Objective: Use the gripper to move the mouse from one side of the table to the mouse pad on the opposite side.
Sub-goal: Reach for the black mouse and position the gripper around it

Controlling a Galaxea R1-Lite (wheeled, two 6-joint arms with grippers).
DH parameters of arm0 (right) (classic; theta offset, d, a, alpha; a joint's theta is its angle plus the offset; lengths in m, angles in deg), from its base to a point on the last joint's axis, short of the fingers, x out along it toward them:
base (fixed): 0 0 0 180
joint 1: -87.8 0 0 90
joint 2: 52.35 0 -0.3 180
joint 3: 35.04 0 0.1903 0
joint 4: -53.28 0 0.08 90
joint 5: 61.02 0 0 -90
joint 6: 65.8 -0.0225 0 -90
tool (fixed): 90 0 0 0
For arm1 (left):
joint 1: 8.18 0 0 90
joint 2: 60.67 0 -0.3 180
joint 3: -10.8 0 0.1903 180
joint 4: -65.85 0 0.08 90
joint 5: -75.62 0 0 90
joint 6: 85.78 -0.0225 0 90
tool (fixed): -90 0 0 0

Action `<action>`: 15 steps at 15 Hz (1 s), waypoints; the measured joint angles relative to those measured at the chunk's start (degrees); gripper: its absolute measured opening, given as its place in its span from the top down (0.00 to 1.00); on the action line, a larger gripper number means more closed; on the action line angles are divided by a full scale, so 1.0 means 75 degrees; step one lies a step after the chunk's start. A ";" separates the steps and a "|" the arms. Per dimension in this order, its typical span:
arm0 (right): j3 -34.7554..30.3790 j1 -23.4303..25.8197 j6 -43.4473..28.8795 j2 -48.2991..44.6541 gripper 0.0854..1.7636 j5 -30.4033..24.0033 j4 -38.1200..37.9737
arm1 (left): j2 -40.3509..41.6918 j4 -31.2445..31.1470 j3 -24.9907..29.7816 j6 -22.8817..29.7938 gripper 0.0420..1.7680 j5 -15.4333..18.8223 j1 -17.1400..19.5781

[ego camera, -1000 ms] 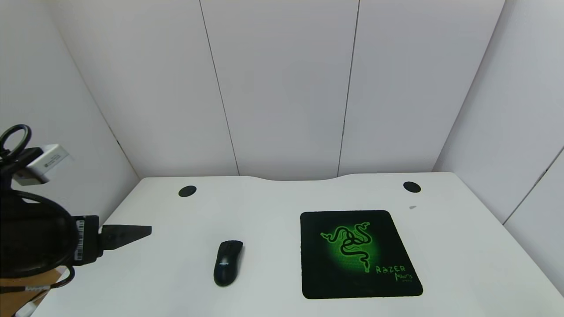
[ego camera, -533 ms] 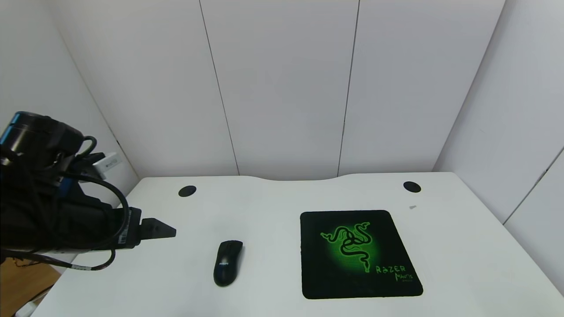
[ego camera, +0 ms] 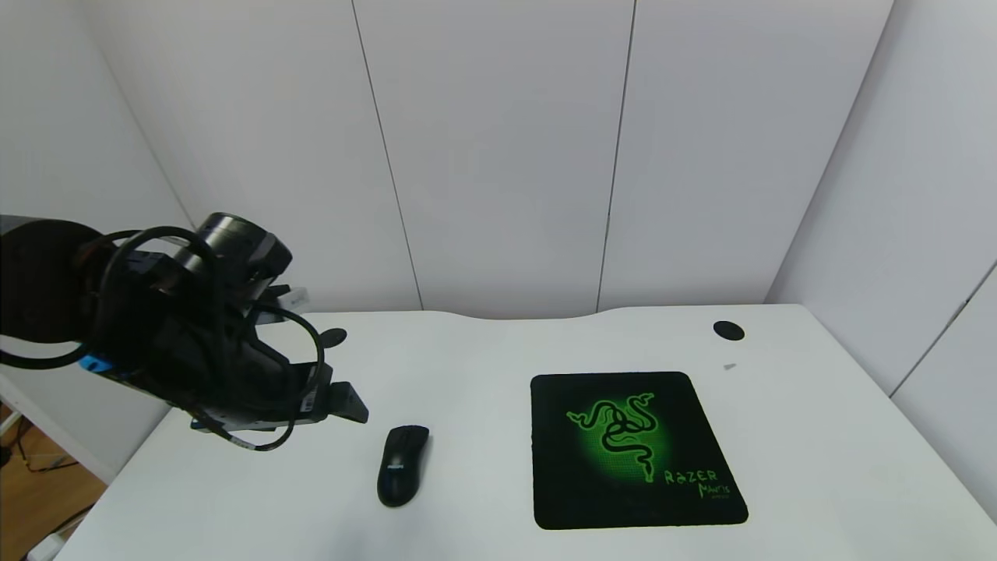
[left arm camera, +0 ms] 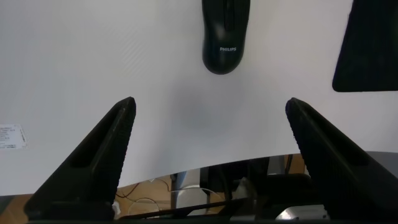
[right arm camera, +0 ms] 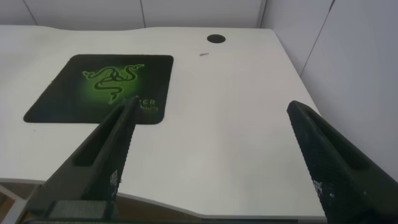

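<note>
The black mouse (ego camera: 403, 465) lies on the white table (ego camera: 483, 351), left of centre; it also shows in the left wrist view (left arm camera: 225, 34). The black mouse pad (ego camera: 632, 448) with the green emblem lies to its right, also in the right wrist view (right arm camera: 102, 87). My left gripper (ego camera: 350, 403) hovers above the table just left of the mouse, open and empty, with its fingers wide apart in the left wrist view (left arm camera: 210, 115). My right gripper (right arm camera: 211, 118) is open and empty, off the table's front right; it does not show in the head view.
Two round black holes (ego camera: 727, 330) sit near the back edge, the left one (ego camera: 335, 336) partly behind my left arm. White walls close in on three sides. The table's front edge shows in the left wrist view (left arm camera: 205, 167).
My left arm has swung in from the left edge over the table, and its gripper has come to just left of the mouse. The mouse and pad have not moved.
</note>
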 joint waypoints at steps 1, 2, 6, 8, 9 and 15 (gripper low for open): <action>0.0000 0.0000 0.0000 0.0000 0.03 0.0000 0.0000 | -0.0226 -0.0003 -0.0140 0.0081 0.03 -0.0015 -0.0114; 0.0000 0.0000 0.0000 0.0000 0.03 0.0000 0.0000 | -0.0449 0.0007 -0.0257 0.0161 0.03 -0.0021 -0.0202; 0.0000 0.0000 0.0003 0.0000 0.03 0.0000 0.0000 | -0.1299 0.0073 -0.0588 0.0372 0.03 -0.0028 -0.0379; 0.0000 0.0000 0.0003 0.0000 0.03 0.0000 0.0000 | -0.1673 0.0171 -0.0699 0.0377 0.03 -0.0185 -0.0390; 0.0000 0.0000 0.0000 0.0000 0.03 0.0000 0.0000 | -0.1856 0.0349 -0.0740 0.0377 0.03 -0.0296 -0.0393; 0.0000 0.0000 0.0003 0.0000 0.03 0.0000 -0.0003 | -0.2567 0.0559 -0.0757 0.0395 0.03 -0.0332 -0.0484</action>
